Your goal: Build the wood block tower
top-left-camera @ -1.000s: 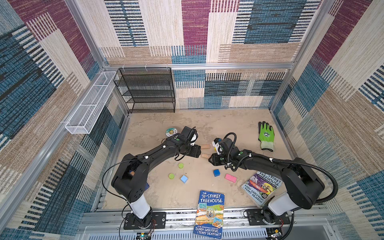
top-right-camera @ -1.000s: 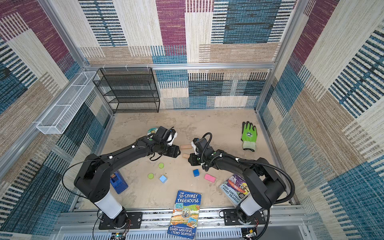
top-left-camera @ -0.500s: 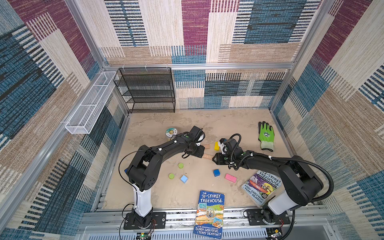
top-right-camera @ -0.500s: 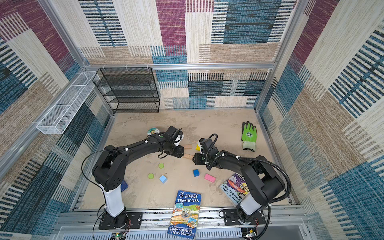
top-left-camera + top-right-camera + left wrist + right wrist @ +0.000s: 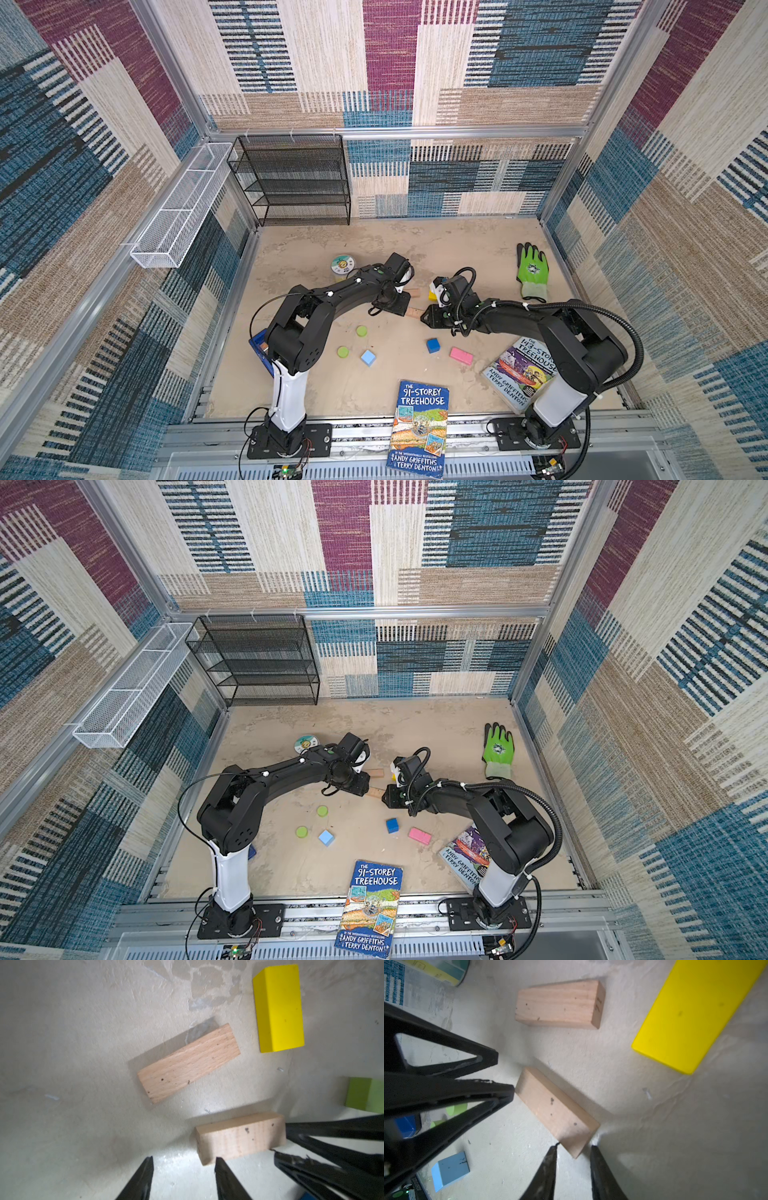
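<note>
Two tan bars lie on the floor between my arms, one [image 5: 414, 311] nearer and one [image 5: 189, 1062] farther. My right gripper [image 5: 573, 1148] has its fingertips closing on the end corner of the nearer bar [image 5: 556, 1109]. My left gripper [image 5: 184, 1164] is open and empty, with one fingertip [image 5: 220, 1164] against that bar's other end [image 5: 239, 1136]. A yellow oblong [image 5: 432, 293] and a lime oblong [image 5: 365, 1095] lie just beyond. Two lime round pieces [image 5: 361, 331] [image 5: 343, 352], a light-blue cube [image 5: 368, 357], a dark-blue cube [image 5: 432, 345] and a pink oblong [image 5: 461, 356] lie singly nearer the front. No tower shows.
A round tin [image 5: 343, 264] stands behind the left arm. A green glove [image 5: 532, 270] lies back right. Two books [image 5: 419, 428] [image 5: 523, 374] lie at the front. A blue case [image 5: 258, 345] is at the left arm's base. A black mesh shelf [image 5: 295, 183] stands at the back.
My left gripper has moved right to the nearer tan bar, and its jaws have narrowed. My right gripper's jaws are starting to close at the bar's end.
</note>
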### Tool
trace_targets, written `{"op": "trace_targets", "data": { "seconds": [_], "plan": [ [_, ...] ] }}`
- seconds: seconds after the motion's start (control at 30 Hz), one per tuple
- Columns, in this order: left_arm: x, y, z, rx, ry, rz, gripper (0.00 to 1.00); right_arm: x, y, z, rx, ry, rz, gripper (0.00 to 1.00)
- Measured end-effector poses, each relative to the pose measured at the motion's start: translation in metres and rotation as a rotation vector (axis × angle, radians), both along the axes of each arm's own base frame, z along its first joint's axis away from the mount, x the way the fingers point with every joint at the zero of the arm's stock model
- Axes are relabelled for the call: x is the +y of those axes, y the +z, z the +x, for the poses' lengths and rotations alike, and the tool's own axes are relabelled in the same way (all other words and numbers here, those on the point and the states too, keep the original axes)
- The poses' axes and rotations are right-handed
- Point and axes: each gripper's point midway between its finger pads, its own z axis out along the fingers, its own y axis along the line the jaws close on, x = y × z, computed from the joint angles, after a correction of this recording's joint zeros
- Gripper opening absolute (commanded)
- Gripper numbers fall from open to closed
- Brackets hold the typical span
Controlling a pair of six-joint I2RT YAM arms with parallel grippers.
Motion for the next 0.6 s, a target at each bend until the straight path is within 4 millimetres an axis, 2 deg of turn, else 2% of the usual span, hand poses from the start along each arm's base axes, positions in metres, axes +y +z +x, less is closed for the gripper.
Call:
{"op": "trace_targets", "data": {
  "seconds": [0.1,0.4,0.6],
  "plan": [
    [-0.001,-0.003,0.001,0.005,0.0,0.004,0.5,0.003,-0.001,0.003,-0.002,0.003,0.007,0.26],
    [-0.002,-0.005,0.002,0.01,0.0,0.004,0.34,0.01,-0.001,0.012,-0.015,0.009,0.025,0.21],
    [-0.003,-0.005,0.003,0.014,0.009,-0.001,0.31,0.013,-0.001,0.017,-0.02,0.008,0.028,0.19]
  ]
}}
